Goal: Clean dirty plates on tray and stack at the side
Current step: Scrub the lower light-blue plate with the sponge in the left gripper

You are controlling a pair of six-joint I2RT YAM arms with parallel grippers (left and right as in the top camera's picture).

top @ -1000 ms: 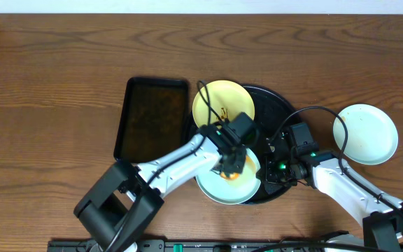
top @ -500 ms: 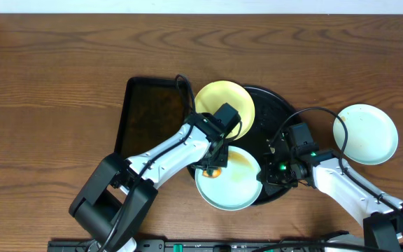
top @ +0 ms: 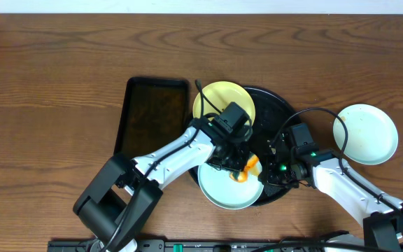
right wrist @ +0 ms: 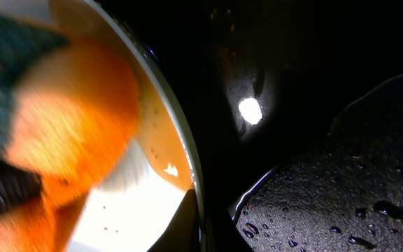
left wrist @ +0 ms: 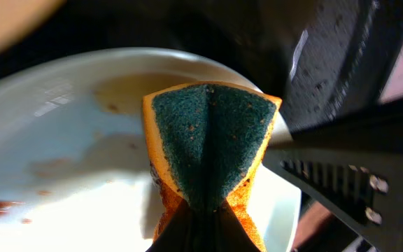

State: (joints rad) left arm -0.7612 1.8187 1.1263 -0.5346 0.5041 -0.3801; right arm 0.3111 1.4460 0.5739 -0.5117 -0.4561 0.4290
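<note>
tray (top: 277, 105): round, black
yellow plate (top: 234, 95): tray's 11 o'clock
smeared mint plate (top: 222, 196): tray's 7 o'clock
clean mint plate (top: 366, 133): off-tray, 3 o'clock

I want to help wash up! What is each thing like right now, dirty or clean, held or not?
near mint-blue plate, on the round black tray, brown sauce smears
sponge, squeezed, pressed on near mint-blue plate
left fingers, shut on sponge
right fingers, shut on near mint-blue plate's rim
yellow plate, on the tray, not held
side mint-blue plate, on the table, looks clean
round black tray, wet
</note>
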